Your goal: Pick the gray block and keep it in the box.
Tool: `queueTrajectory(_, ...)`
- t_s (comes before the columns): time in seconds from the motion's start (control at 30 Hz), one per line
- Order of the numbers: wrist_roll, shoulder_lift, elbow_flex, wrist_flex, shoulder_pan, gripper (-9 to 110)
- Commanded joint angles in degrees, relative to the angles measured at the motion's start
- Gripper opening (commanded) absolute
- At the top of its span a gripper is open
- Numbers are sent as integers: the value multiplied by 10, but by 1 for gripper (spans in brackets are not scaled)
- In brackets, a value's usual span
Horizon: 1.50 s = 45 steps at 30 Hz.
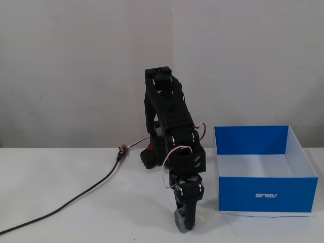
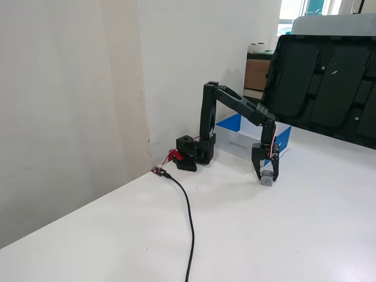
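One fixed camera faced the black jointed arm (image 1: 172, 147) head-on from above table level; another watched obliquely from farther away (both shared arm and blue cardboard box (image 1: 264, 195)).

This looks like an office or lab bench set against a plain wall. A white table (image 2: 294, 235) fills the lower half of both fixed views, with a bare off-white wall (image 1: 76, 66) above it. At the upper right of one fixed view, a window (image 2: 292, 9) lets in daylight above a wooden cabinet (image 2: 257, 73), and large black moulded trays (image 2: 323, 82) lean there. A black cable (image 2: 188, 217) runs across the tabletop to a small circuit board (image 2: 158, 171).
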Motion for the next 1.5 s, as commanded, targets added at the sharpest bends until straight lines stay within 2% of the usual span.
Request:
queueTrajectory(0.0,0,4,-35,-6,-3,10)
queueTrajectory(0.27,-2,66,-45,13,-2,9)
queueTrajectory(0.53,0,167,-145,128,-17,8)
queueTrajectory(0.77,2,202,-256,224,-71,8)
queueTrajectory(1.17,43,348,-234,256,-293,8)
queueTrajectory(1.47,146,373,-149,222,-521,9)
